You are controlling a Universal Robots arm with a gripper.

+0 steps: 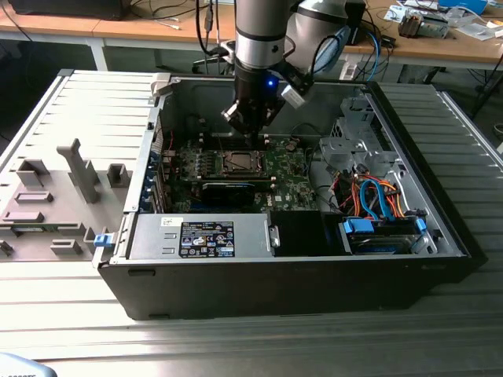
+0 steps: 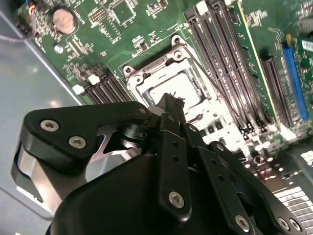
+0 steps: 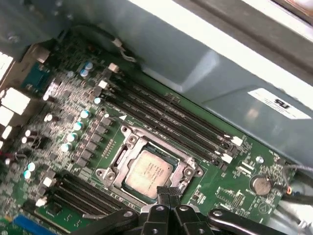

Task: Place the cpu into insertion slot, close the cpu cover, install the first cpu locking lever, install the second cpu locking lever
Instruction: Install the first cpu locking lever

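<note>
The gripper hangs inside the open computer case, directly above the green circuit board. In both wrist views its black fingers are pressed together at the tips with nothing between them.

The cpu lies seated in the insertion slot, silver-grey top up, just beyond the fingertips. In the second wrist view the fingertips overlap the near edge of the insertion slot; contact cannot be confirmed.

The cpu cover lies flat over the slot, framing the chip through its window. Whether the locking levers are latched cannot be determined.

Long black memory slots run alongside the socket on the side away from the fingers. A coin cell battery sits on the board, off to one side of the fingertips.
</note>
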